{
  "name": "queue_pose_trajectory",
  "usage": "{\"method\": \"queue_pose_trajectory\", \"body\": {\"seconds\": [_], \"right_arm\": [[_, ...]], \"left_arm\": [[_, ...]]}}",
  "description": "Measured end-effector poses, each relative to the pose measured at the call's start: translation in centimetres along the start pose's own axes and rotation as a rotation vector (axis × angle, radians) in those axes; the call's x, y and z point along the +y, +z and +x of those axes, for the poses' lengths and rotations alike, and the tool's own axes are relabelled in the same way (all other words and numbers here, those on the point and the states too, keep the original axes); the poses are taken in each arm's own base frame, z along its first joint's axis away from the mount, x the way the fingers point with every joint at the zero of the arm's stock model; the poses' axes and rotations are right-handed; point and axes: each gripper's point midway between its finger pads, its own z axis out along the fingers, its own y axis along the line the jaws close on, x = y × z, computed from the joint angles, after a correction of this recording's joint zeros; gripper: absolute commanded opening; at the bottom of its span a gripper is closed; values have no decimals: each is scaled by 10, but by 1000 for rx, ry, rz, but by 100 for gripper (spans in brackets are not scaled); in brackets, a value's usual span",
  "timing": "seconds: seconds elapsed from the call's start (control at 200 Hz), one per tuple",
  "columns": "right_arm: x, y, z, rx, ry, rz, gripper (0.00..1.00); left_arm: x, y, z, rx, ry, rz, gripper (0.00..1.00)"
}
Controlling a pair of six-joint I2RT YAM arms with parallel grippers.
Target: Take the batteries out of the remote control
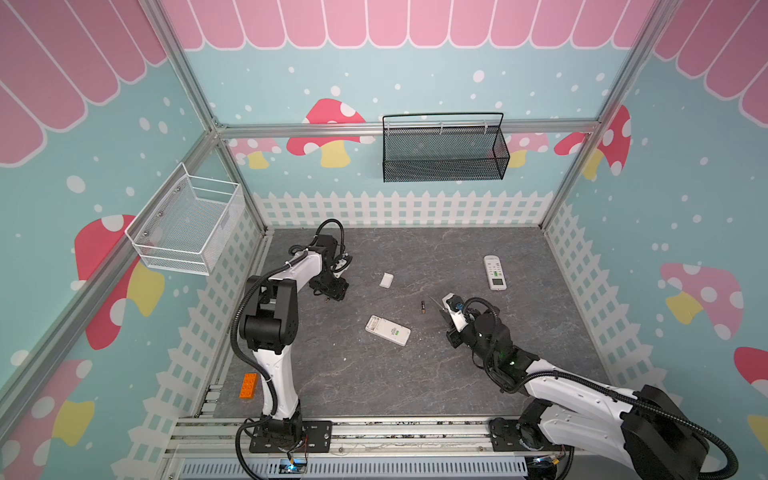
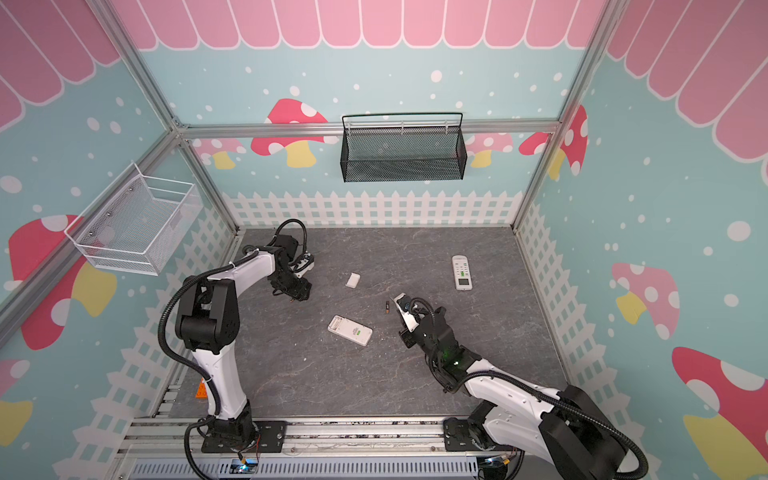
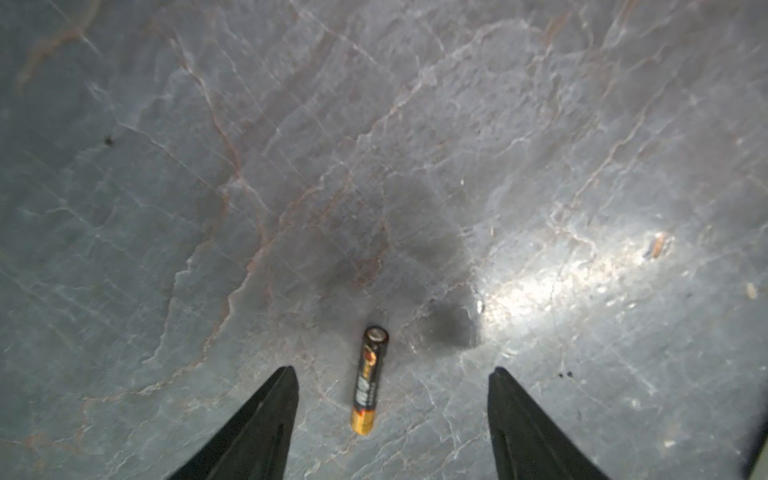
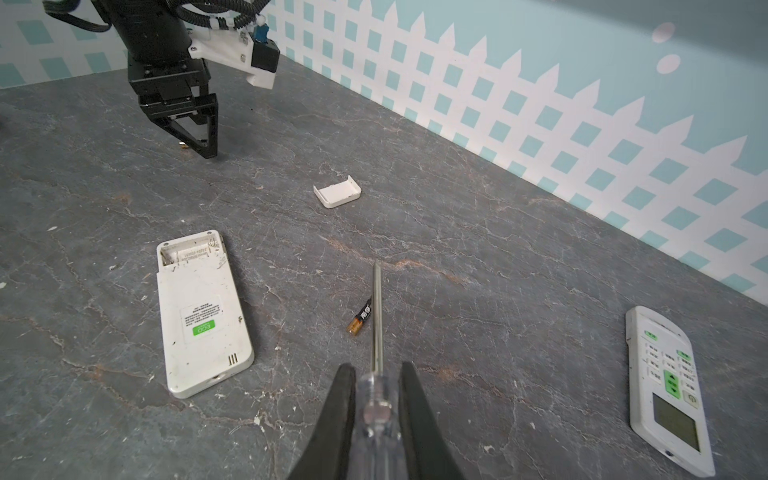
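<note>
A white remote control (image 1: 388,330) (image 4: 203,316) lies face down mid-table, and its open battery bay (image 4: 189,253) looks empty. One battery (image 3: 370,380), dark with a gold end, lies flat on the table between the fingers of my left gripper (image 3: 392,370) without touching either of them. That gripper (image 1: 332,291) is open and hangs low at the back left. A second battery (image 1: 422,308) (image 4: 360,320) lies right of the remote control. My right gripper (image 4: 376,370) is shut on a clear-handled screwdriver (image 4: 377,316), whose shaft crosses over that battery.
The bay's white cover (image 1: 386,280) lies behind the remote. Another remote (image 1: 494,272) lies face up at the back right. An orange brick (image 1: 248,386) sits at the front left edge. A white wire basket (image 1: 187,220) and a black mesh basket (image 1: 444,149) hang on the walls.
</note>
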Motion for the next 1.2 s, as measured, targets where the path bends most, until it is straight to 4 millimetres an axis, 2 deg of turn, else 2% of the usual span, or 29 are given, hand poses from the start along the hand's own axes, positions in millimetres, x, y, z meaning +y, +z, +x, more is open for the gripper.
{"method": "queue_pose_trajectory", "body": {"seconds": [0.105,0.34,0.52,0.756,0.891,0.961,1.026,1.126,1.201], "right_arm": [[-2,-2,1,1,4,4,0],[-12,-4,8,29,12,34,0],[-26,-5,13,48,45,72,0],[-33,-5,19,68,70,77,0],[-38,-4,23,85,81,81,0],[-41,-3,25,99,91,88,0],[-46,-3,26,104,109,99,0],[-57,-2,32,117,153,122,0],[-64,-3,36,128,190,141,0]], "left_arm": [[-1,4,7,20,-6,5,65],[2,6,9,24,-34,7,56],[1,10,11,34,-42,11,54],[2,8,9,30,-52,4,68],[1,-3,-6,-2,-14,-33,73],[-10,-16,-18,-41,57,-42,75],[-31,-32,-30,-91,157,-30,75],[-83,-66,-47,-222,329,68,79],[-122,-88,-45,-303,463,175,80]]}}
